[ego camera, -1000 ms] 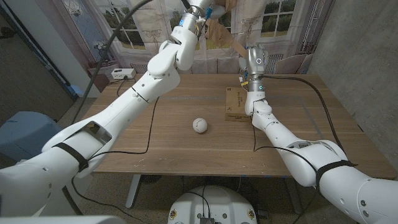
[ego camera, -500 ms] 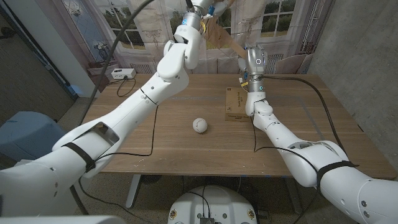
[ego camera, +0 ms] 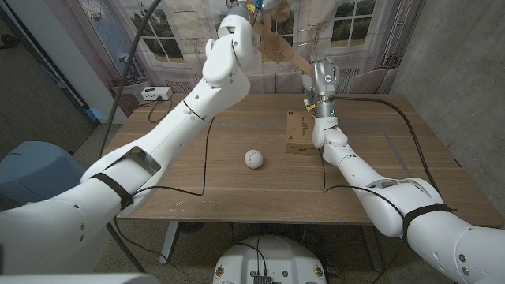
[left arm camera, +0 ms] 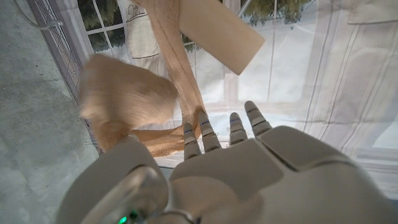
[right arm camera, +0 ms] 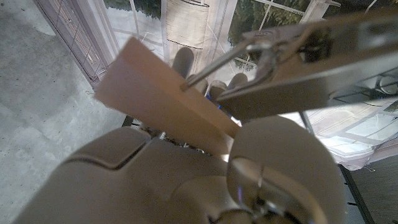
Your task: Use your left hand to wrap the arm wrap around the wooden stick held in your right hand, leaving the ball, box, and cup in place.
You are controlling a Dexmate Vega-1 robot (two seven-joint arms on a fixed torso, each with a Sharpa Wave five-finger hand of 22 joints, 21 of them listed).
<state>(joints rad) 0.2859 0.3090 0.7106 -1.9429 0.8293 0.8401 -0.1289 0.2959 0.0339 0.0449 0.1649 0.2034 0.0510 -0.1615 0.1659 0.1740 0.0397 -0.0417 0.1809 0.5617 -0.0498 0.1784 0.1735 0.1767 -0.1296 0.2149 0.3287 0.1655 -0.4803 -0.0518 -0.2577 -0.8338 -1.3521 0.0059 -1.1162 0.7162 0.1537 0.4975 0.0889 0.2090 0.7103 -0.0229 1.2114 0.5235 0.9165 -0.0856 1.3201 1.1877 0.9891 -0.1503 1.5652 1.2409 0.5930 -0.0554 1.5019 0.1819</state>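
My right hand is raised over the table's far side and grips a flat wooden stick that slants up toward the window. In the right wrist view the stick juts out of my right hand. My left arm reaches high, with my left hand at the picture's top edge beside the stick's upper end. In the left wrist view my left hand is open beside the beige arm wrap; a stretched band of it runs up across the stick. The white ball and the cardboard box lie on the table.
The wooden table has black cables trailing over its left and right sides. A white power strip sits at the far left corner. Windows and a curtain stand behind the table.
My left arm has shifted slightly, and its hand has opened, letting go of the wrap. The right hand, stick, ball and box have stayed in place.
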